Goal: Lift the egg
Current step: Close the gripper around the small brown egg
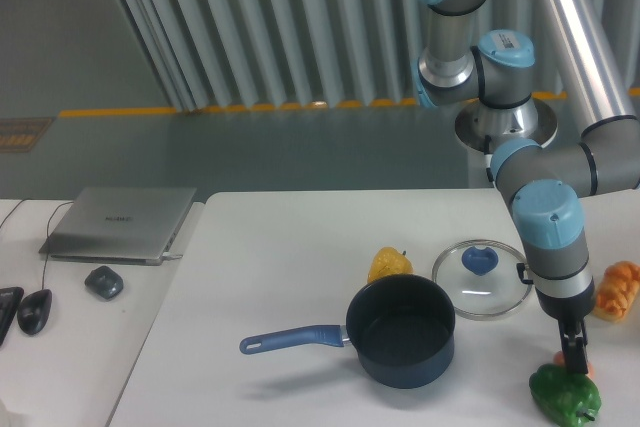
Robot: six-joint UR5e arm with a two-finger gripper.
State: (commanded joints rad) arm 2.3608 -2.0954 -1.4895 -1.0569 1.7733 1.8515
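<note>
The egg [587,366] is a small pinkish-tan oval on the table at the far right, just behind the green pepper [565,397]. My gripper [574,350] points straight down right at the egg, its dark fingers seen edge-on and covering the egg's middle. Pink shows on both sides of the fingers. The fingertips reach down to the pepper's top edge. From this angle I cannot make out a gap between the fingers or a grip on the egg.
A dark blue pot [401,331] with a blue handle stands centre-front. Its glass lid [481,278] lies flat behind it, and a yellow pepper [389,265] sits left of the lid. An orange croissant-like bread [617,290] lies at the right edge. A laptop [120,222] is on the left.
</note>
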